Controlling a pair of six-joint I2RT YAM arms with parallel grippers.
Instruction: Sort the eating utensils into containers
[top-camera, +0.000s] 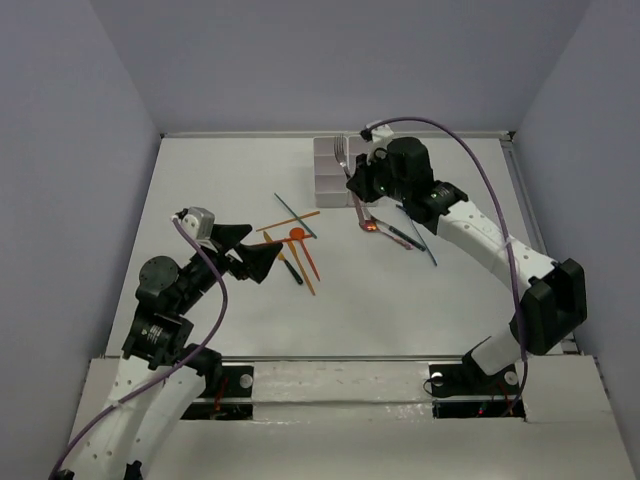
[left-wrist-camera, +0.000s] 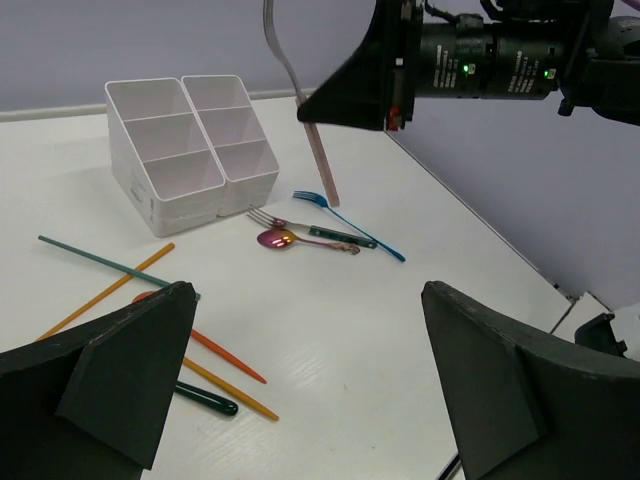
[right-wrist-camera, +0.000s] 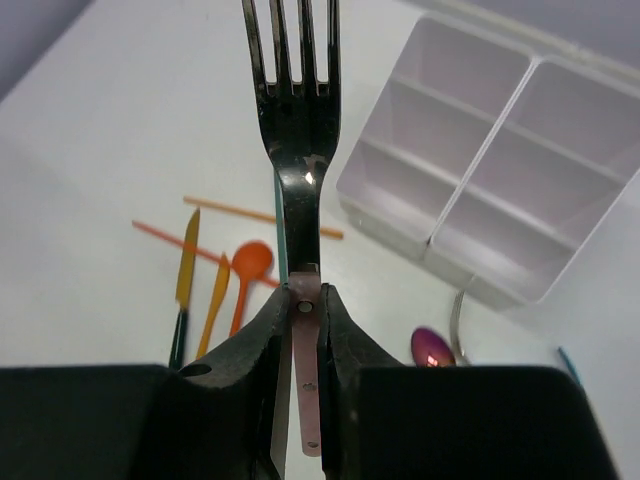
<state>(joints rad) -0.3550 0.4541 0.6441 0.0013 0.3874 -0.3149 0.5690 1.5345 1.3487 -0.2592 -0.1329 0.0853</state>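
right gripper (right-wrist-camera: 305, 330): we see it clamped on silver fork (right-wrist-camera: 300, 150) handle, tines up, near white bins (right-wrist-camera: 480, 190) | left gripper (left-wrist-camera: 310, 350): we see fingers spread wide, holding nothing

Robotics lab cell: white desk (top-camera: 400, 310) boxed in by plain grey walls (top-camera: 70, 150), left arm (top-camera: 165, 300) and right arm (top-camera: 480, 240) bolted at its edge.
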